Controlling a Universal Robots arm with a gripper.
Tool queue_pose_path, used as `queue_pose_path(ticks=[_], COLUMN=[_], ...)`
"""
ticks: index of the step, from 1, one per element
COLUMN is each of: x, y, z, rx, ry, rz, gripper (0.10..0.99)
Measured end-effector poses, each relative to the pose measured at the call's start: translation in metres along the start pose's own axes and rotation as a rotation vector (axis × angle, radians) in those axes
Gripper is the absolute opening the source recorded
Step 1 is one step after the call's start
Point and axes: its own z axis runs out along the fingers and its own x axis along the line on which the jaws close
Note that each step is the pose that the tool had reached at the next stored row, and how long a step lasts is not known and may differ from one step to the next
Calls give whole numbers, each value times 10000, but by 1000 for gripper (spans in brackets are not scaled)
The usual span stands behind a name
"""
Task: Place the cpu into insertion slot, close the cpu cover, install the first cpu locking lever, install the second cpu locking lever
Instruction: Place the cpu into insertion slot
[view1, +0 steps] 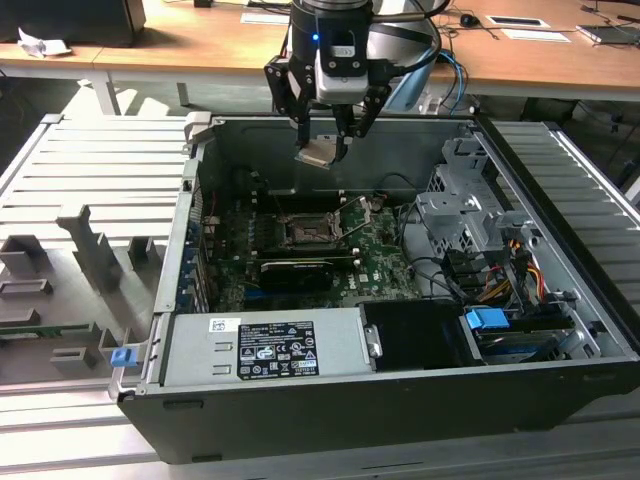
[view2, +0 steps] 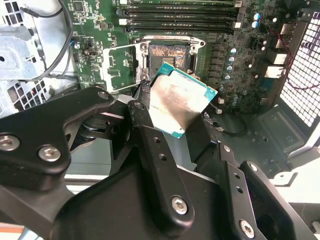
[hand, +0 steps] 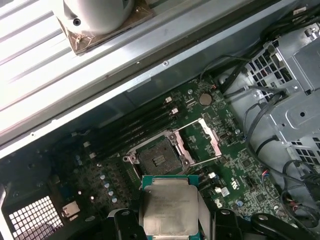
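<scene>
We see the claw (view1: 322, 148) clamped on the cpu (view1: 318, 154), an equal-sided square held tilted above the open case (view1: 400, 405); in the exterior view the insertion slot (view1: 308, 232) lies at its six o'clock, well apart.

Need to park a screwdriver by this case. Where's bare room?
Bare: the ribbed table at the exterior view's left, behind the grey fixtures. Crowded: the green board around the insertion slot, with the pincer holding the cpu above it.
</scene>
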Motion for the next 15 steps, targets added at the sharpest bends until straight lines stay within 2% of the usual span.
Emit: queue_pose_path(ticks=[11, 15], x=[0, 0], y=[0, -1], z=[5, 11], rx=[-9, -10], ry=[-39, -92], rz=[434, 974], gripper=[529, 529])
